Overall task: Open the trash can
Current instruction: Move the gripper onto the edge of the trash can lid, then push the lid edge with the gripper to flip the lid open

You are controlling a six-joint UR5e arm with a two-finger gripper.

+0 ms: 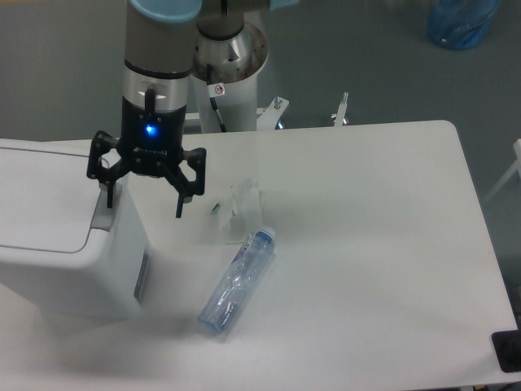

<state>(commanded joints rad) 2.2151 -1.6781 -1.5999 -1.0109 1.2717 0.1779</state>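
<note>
The trash can (65, 261) is a large white boxy bin at the left edge of the table, with a flat white lid (41, 199) lying closed and a grey push tab (104, 213) at the lid's right end. My gripper (144, 201) hangs over the can's right end with its fingers spread open and empty. The left fingertip (109, 197) is just above or touching the grey tab; the right fingertip (180, 208) hangs past the can's side, over the table.
A clear plastic bottle (238, 281) lies on its side on the white table (366, 244), right of the can. A crumpled clear wrapper (236, 208) lies just behind it. The robot's base (232, 73) stands behind the table's far edge.
</note>
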